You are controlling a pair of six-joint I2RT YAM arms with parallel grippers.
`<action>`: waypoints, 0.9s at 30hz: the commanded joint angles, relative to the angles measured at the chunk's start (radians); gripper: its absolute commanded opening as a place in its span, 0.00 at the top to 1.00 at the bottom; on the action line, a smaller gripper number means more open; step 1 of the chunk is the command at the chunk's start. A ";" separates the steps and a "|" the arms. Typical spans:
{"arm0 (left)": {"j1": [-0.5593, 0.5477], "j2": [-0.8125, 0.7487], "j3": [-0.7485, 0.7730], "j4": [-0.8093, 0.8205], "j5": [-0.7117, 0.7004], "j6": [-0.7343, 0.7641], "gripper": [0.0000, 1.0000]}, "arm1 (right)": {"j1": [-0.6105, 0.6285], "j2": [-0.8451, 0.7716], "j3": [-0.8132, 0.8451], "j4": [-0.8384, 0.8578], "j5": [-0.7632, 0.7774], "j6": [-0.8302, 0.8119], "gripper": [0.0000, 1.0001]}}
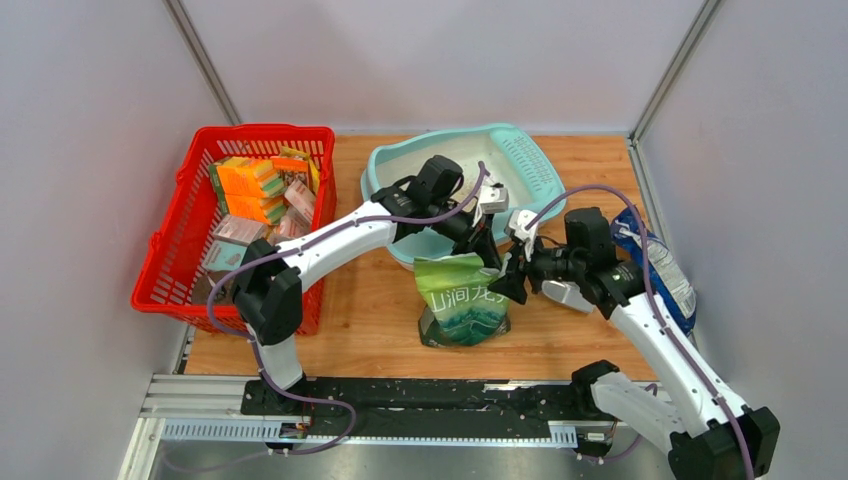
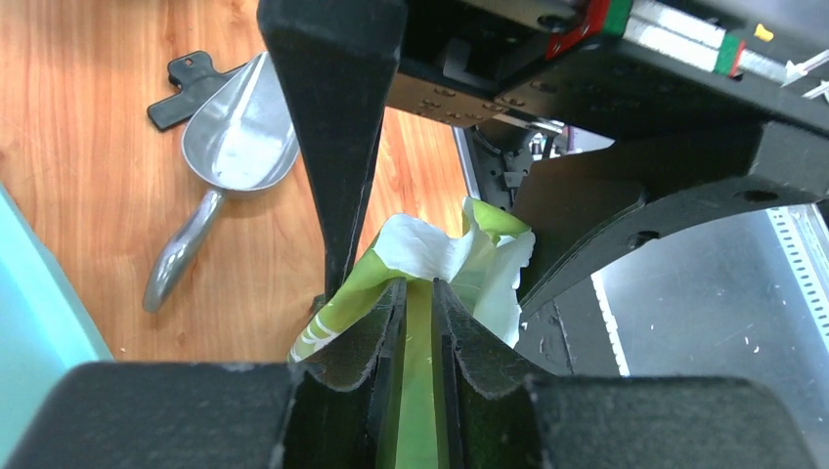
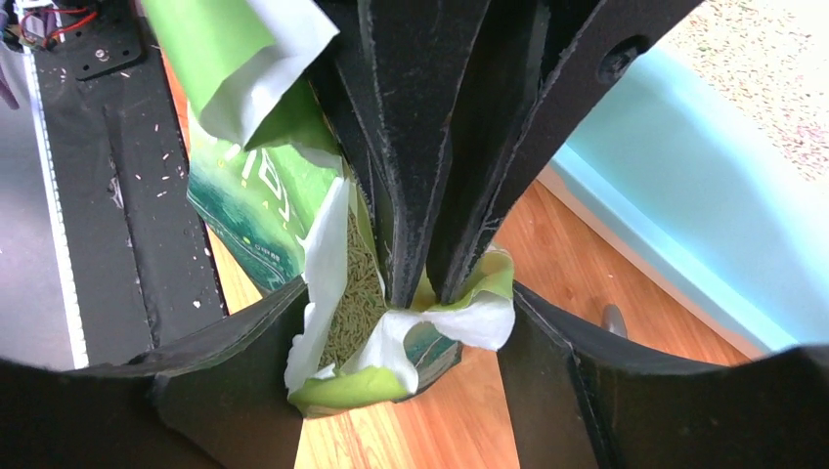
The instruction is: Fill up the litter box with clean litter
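The light-teal litter box point(image 1: 455, 170) sits at the back of the table; its rim point(image 3: 684, 195) runs past in the right wrist view, with beige clean litter point(image 3: 772, 78) inside. A green printed bag point(image 1: 462, 300) stands upright in front of it. My left gripper point(image 2: 418, 288) is shut on the bag's torn top edge point(image 2: 430, 254). My right gripper point(image 3: 406, 293) stands open, its fingers on either side of the bag's mouth and touching nothing. Olive pellets point(image 3: 357, 293) show inside the open bag.
A red mesh basket point(image 1: 170, 250) full of packets stands at the left. A blue and white bag point(image 1: 660, 265) lies at the right edge. A grey metal scoop point(image 2: 239, 137) rests on the wood near the box. A black rail point(image 1: 400, 400) runs along the near edge.
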 commanded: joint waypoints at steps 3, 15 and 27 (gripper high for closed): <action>0.017 0.005 0.037 0.044 0.059 -0.067 0.77 | -0.003 0.034 -0.021 0.163 -0.092 0.023 0.31; 0.157 -0.141 0.047 0.041 -0.024 -0.134 0.52 | -0.005 -0.052 0.082 -0.102 0.014 -0.118 0.27; 0.197 -0.417 -0.048 -0.351 -0.135 0.313 0.21 | -0.072 -0.084 0.142 -0.311 0.019 -0.347 0.21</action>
